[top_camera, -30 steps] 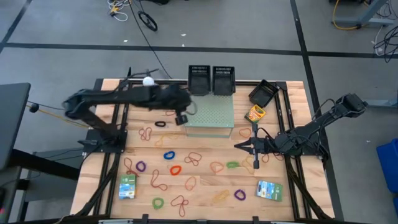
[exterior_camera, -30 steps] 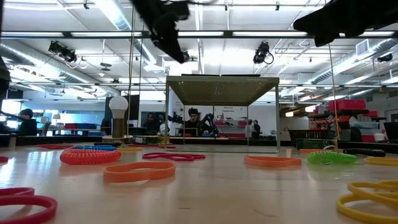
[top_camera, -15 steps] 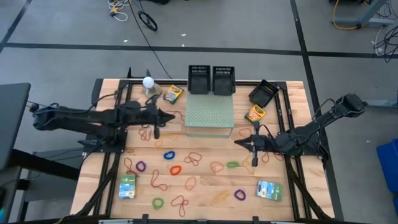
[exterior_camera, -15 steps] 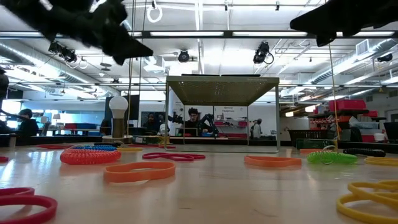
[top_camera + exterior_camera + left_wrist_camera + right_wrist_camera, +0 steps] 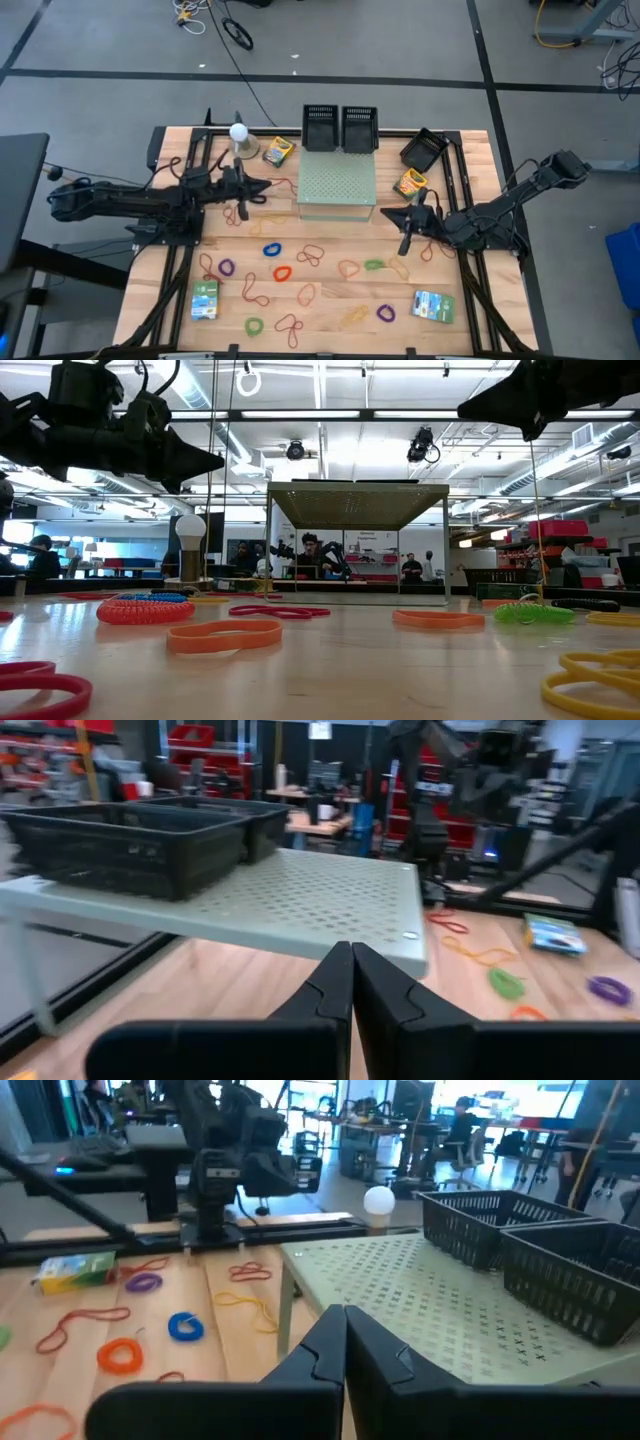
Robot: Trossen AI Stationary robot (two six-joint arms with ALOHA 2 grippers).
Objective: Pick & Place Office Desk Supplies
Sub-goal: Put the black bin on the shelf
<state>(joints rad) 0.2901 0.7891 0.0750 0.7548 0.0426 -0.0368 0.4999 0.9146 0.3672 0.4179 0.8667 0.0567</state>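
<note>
Two black baskets sit at the back of a perforated shelf, contents unseen; rubber bands and crayon boxes dot the counter. Left gripper and right gripper, both clenched and empty, flank the shelf.

Robotics lab with an open workshop floor.
We see a slatted wooden table on a grey concrete floor crossed by dark tape lines, exposed silver ceiling ducts and strip lights, red storage shelving, and people seated at distant workbenches.
</note>
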